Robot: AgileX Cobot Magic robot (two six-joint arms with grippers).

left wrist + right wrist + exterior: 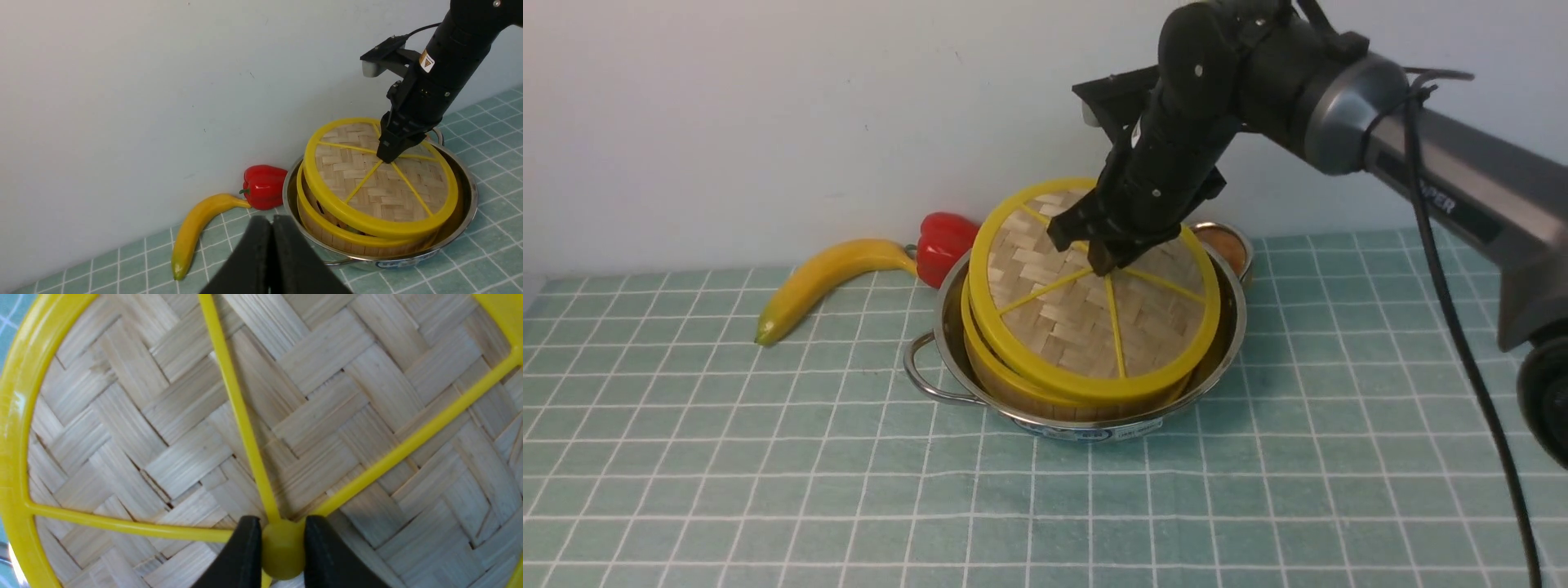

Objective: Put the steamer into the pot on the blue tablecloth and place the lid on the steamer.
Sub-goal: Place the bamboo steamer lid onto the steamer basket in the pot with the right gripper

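Note:
The steel pot (pixel 1232 331) stands on the blue tablecloth (pixel 768 457), and the steamer (pixel 1005 382) sits inside it. The lid (pixel 1062 327) lies tilted over the steamer, its far-left edge raised off the steamer's rim. My right gripper (pixel 1104 263) is shut on the lid's yellow centre hub (pixel 282 549), with one black finger (pixel 241 555) on each side. The left wrist view shows the lid (pixel 367 183), the steamer (pixel 327 233), the pot (pixel 468 208) and the right gripper (pixel 386 155). My left gripper (pixel 271 230) is shut and empty, well back from the pot. It does not show in the front view.
A banana (pixel 825 273) and a red pepper (pixel 943 243) lie by the wall, left of the pot. A small metal bowl with something orange (pixel 1229 245) sits behind the pot on the right. The wall stands close behind them.

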